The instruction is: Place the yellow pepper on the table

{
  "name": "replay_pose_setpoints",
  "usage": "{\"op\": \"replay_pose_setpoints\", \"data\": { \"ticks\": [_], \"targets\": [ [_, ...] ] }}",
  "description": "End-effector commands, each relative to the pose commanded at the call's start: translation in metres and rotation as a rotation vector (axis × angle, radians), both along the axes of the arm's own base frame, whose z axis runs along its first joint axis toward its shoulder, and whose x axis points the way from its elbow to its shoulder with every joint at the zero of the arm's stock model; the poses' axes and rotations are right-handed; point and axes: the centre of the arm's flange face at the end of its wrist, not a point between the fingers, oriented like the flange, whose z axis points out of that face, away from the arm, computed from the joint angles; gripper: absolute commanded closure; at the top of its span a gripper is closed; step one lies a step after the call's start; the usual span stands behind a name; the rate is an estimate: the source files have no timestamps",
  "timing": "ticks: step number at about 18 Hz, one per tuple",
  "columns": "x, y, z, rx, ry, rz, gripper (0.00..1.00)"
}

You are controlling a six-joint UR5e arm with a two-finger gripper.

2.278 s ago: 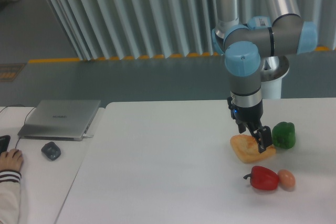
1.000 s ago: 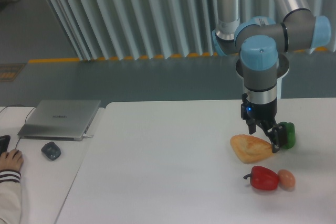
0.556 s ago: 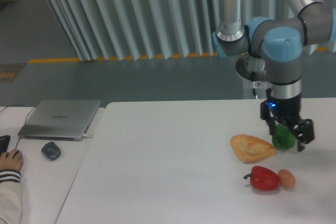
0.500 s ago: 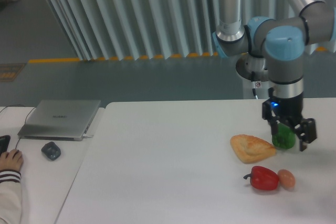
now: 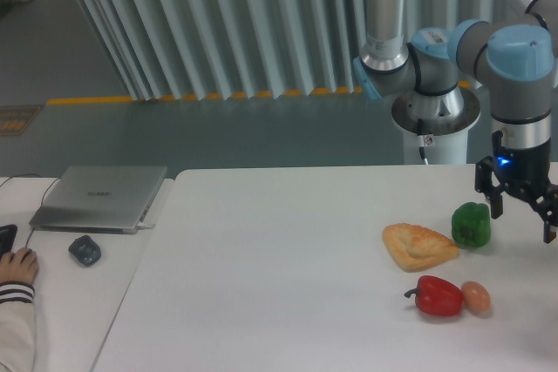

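Observation:
The yellow pepper is not in view. The white table (image 5: 279,276) fills the lower part of the camera view. My gripper (image 5: 523,222) hangs near the table's right edge, just right of a green pepper (image 5: 471,224) and apart from it. Its fingers (image 5: 496,203) stand open with nothing between them. The right finger sits at the frame's edge.
A tan bread pastry (image 5: 418,246) lies left of the green pepper. A red pepper (image 5: 438,295) and a peach egg (image 5: 476,296) lie side by side nearer the front. On a separate desk at left are a grey laptop (image 5: 100,198), a mouse (image 5: 85,250) and a person's hand (image 5: 17,264).
My gripper has moved right, from over the pastry, past the green pepper, to the table's right edge. The food items have not moved.

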Motion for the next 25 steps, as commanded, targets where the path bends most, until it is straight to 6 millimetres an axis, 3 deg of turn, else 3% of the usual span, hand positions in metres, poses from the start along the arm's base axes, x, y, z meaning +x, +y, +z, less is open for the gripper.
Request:
{"op": "replay_pose_setpoints", "data": {
  "ticks": [6,9,16,19,25],
  "targets": [
    [-0.026,-0.009,0.009,0.012,0.042,-0.040,0.00],
    [-0.039,-0.004,-0.009,0.030,0.072,-0.038,0.00],
    [-0.080,-0.033,0.004,0.051,0.099,0.032,0.00],
    [-0.097,-0.032,0.003,0.060,0.123,0.056,0.00],
    [-0.100,-0.028,-0.015,0.101,0.155,0.063,0.00]
  ]
}}
